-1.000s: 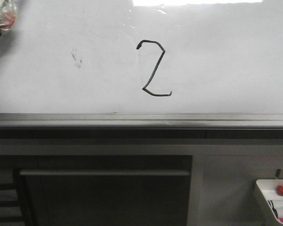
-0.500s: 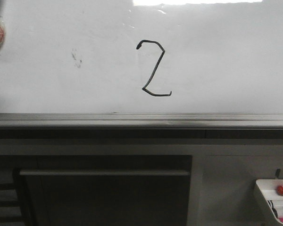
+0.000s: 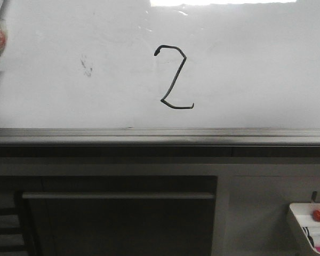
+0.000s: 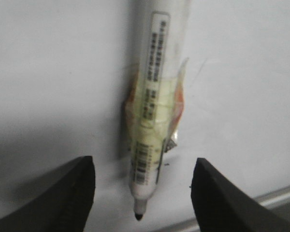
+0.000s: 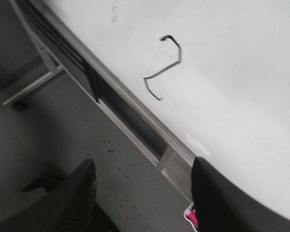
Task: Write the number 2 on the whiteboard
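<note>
Bare whiteboard (image 3: 256,69) around number 2 (image 3: 173,77); rail (image 3: 160,136) beneath

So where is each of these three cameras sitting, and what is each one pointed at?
Front: faces the glossy white whiteboard and the thin black hand-drawn number 2; a bit of the left tool shows at the edge.
Left wrist: looks along a taped white marker fixed between its open tool fingers.
Right wrist: sees the board at an angle, over its empty open tool.
Front and right wrist share the 2.
</note>
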